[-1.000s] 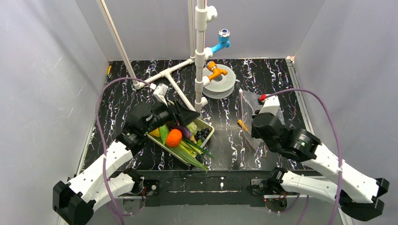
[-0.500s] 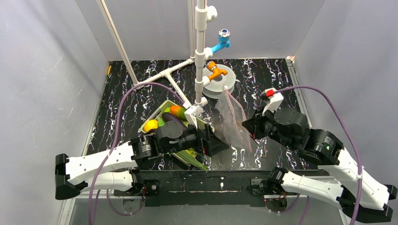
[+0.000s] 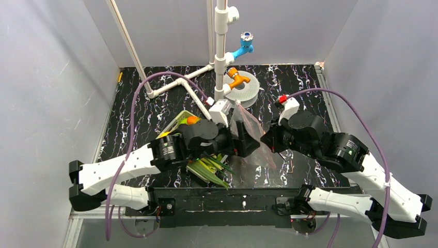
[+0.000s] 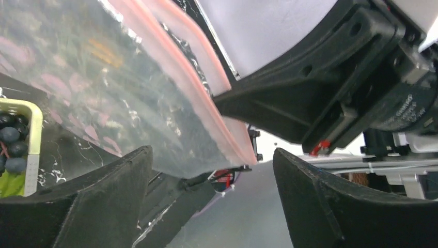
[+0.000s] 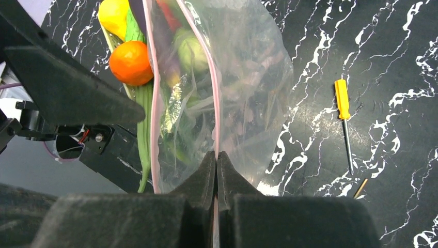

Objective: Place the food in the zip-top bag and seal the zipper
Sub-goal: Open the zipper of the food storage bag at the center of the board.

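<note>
- The left arm point(image 3: 129, 163) reaches from the near left toward the centre, forearm low and wrist pointing right.
- The left gripper point(image 4: 212, 201) has its jaws spread wide.
- The right arm point(image 3: 361, 170) bends in from the near right, wrist pointing left.
- The right gripper point(image 5: 216, 157) is pinched closed on the edge of the zip-top bag point(image 5: 248, 77).

Right pincer point(image 5: 216, 157) pinches the zipper point(image 5: 214, 113) of the clear bag point(image 5: 253, 67).

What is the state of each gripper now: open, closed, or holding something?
Left gripper: open, with the zip-top bag edge just beyond its fingertips, not gripped.
Right gripper: closed on the zip-top bag's edge.
</note>
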Robot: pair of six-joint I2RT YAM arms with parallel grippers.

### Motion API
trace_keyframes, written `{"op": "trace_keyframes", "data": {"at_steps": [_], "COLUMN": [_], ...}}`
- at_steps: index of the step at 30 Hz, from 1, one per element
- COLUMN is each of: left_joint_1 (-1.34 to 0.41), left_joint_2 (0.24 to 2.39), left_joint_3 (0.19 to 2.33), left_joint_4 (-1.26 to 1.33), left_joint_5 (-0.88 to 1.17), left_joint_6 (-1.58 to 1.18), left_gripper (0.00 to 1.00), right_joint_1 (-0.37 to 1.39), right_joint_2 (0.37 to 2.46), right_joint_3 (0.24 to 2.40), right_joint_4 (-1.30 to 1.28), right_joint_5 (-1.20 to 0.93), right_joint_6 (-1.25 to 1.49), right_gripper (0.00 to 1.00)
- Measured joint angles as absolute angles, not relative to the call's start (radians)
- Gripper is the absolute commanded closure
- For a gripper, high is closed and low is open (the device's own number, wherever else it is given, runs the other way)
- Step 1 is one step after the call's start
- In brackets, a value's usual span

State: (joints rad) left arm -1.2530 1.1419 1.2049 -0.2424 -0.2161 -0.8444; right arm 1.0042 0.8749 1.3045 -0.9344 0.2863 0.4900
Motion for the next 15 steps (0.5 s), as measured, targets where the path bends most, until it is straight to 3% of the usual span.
{"op": "trace_keyframes", "data": {"at_steps": [5, 8, 15], "left_joint_1": [-1.28, -1.283, -1.283], "left_joint_2": [1.232, 1.25, 1.276], "left_joint_3": [1.332, 1.367, 1.384], "left_joint_4": [-0.338, -0.383, -0.423], "left_joint_5": [-0.316, -0.357, -0.408], "left_joint_6": [-0.816, -0.797, -0.77], "left_gripper": [0.02, 0.06, 0.41], "right_joint_1": [1.026, 1.045, 1.139], "right_joint_2": [0.883, 0.902, 0.967], "right_joint_3": [1.347, 1.387, 1.411], "right_joint_4": [-0.989, -1.005, -1.026], "right_joint_5": [0.308, 0.324, 0.402], "right_joint_6": [0.498, 0.5, 0.521], "right_gripper": [0.99, 0.99, 0.99]}}
